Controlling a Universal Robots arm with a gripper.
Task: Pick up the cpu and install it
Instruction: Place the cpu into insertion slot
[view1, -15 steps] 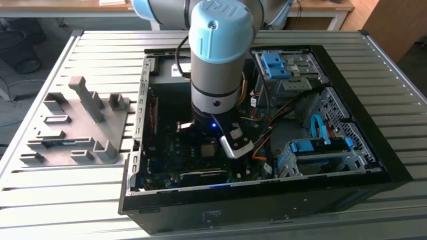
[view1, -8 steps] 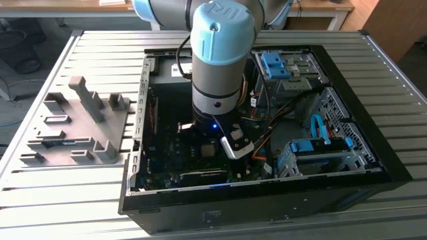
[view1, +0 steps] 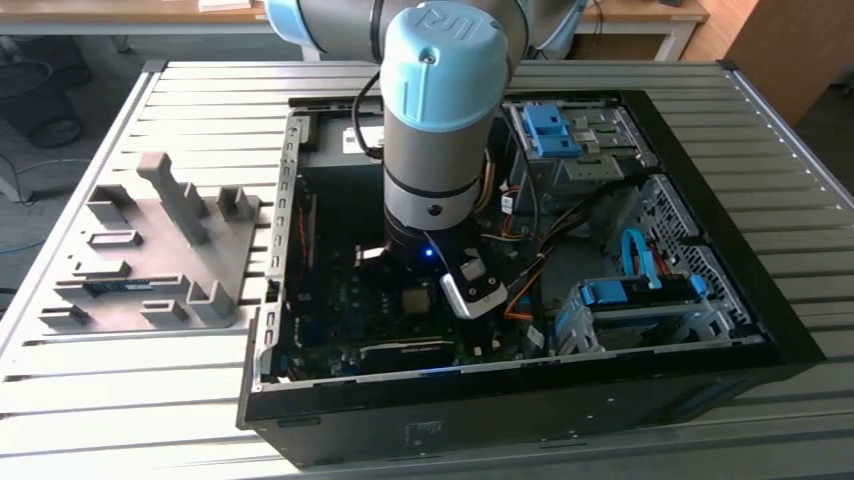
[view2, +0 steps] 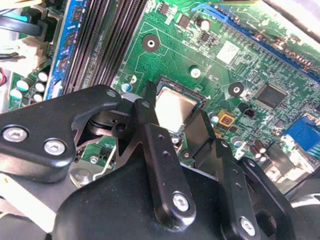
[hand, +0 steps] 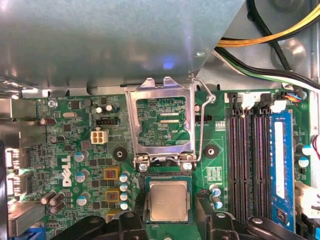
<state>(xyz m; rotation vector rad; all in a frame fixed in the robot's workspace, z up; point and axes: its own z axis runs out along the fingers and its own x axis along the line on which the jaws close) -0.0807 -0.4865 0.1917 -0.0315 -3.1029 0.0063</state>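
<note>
The cpu (hand: 169, 201), a small square chip with a dull silver top, lies flat in the dark socket (hand: 145, 200) on the green motherboard (hand: 80, 150). It also shows in the second wrist view, cpu (view2: 174, 106). My gripper (hand: 169, 206) straddles it, one black finger (view2: 149, 107) on each side with a thin gap, so it reads as open. The socket's metal retention frame (hand: 161, 125) and its wire lever (hand: 202, 125) stand flipped up beside the socket. In the exterior view my arm (view1: 434, 150) reaches down into the open computer case (view1: 747, 330).
Black memory slots (hand: 245, 160) and a blue one (hand: 280, 155) run beside the socket. Yellow and black cables (hand: 270, 37) and a metal case wall (hand: 100, 45) lie close by. A grey parts fixture (view1: 154, 250) stands on the slatted table at the exterior view's left.
</note>
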